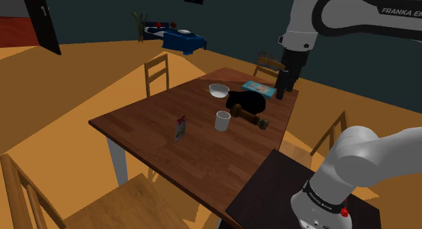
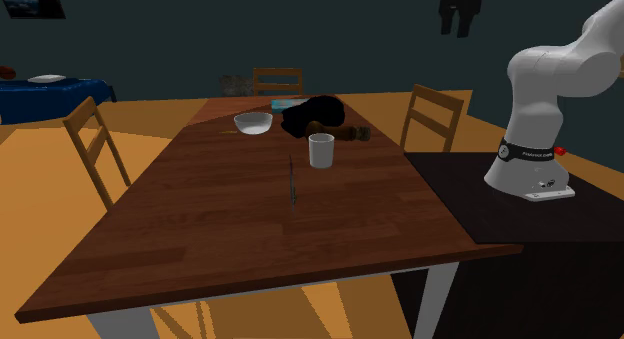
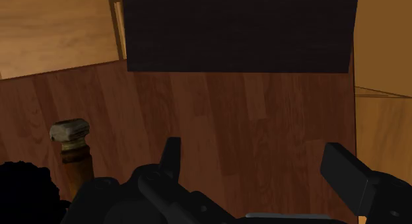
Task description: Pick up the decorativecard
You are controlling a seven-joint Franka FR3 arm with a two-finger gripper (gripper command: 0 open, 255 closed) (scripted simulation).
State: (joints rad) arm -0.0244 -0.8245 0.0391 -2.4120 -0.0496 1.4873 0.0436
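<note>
The decorative card (image 1: 180,128) is small and white with red and dark marks. It stands upright near the middle of the dark wooden table (image 1: 149,136). In the second exterior view the card (image 2: 292,180) shows edge-on as a thin sliver. My gripper (image 1: 284,93) hangs high above the table's far end, well away from the card and beyond a white cup (image 1: 222,120). It also appears at the second exterior view's top (image 2: 455,29). In the wrist view the gripper (image 3: 257,166) is open, its fingers (image 3: 171,156) wide apart over bare wood with nothing between them.
Between gripper and card lie a white bowl (image 1: 218,90), a black lump (image 1: 245,101), a brown bottle on its side (image 1: 253,118) with a pale cap (image 3: 69,131), and a blue book (image 1: 259,88). Wooden chairs (image 1: 157,73) ring the table. The dark stand (image 1: 270,187) abuts its edge.
</note>
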